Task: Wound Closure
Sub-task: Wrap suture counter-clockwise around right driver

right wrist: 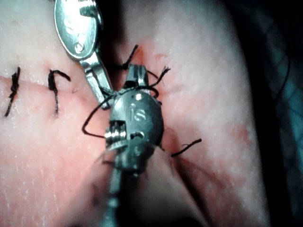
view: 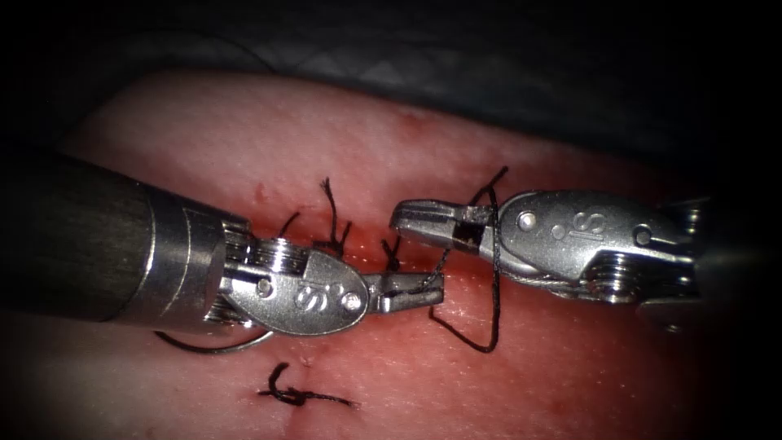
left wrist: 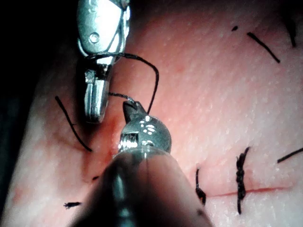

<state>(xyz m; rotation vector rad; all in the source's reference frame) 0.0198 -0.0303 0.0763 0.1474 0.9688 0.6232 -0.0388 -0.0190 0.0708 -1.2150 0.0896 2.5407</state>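
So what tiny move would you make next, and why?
Probably slide the right tool toward a loose thread end by the cut. The left tool is shut on the thread, which loops around the right tool, and the needle lies unheld on the tissue.

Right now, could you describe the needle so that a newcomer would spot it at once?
Find the left hand, shut on the thread that wraps the right hand. Below the left wrist, the needle lies on the tissue, partly hidden: a bare steel arc, unlike the black thread ends around.
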